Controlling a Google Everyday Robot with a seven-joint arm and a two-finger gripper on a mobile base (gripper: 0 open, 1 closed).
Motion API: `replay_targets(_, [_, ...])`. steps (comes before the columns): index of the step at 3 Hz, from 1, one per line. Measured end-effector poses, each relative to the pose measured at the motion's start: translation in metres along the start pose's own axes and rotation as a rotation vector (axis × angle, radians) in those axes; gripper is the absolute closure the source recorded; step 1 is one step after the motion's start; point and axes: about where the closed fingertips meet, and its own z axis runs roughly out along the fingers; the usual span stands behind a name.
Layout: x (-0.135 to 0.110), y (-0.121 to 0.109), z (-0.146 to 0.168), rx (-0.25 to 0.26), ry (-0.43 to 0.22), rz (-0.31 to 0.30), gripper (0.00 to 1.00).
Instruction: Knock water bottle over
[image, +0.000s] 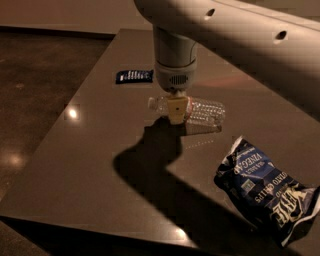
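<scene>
Tabletop (100, 165): gripper (176, 114) over lying water bottle (204, 111).

The gripper (176, 118) is pale yellow-cream and hangs just in front of the water bottle (205, 111), near the middle of the surface (75, 195). The bottle is clear with ribbed walls and has a thin red stripe beside the gripper. The surface is glossy grey-brown, crossed by a dark shadow (145, 165). At the near right, the chip bag (265, 192) is dark blue with white lettering. At the far left, a small packet (134, 76) is dark blue with white print. The arm (225, 25) is off-white.
</scene>
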Motion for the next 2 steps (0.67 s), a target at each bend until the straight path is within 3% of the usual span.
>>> replay_targets(1, [0.0112,0.0228,0.0040,-0.040,-0.028,-0.007,0.00])
replay_targets(2, [0.0112,0.0228,0.0040,-0.040,-0.028,-0.007,0.00])
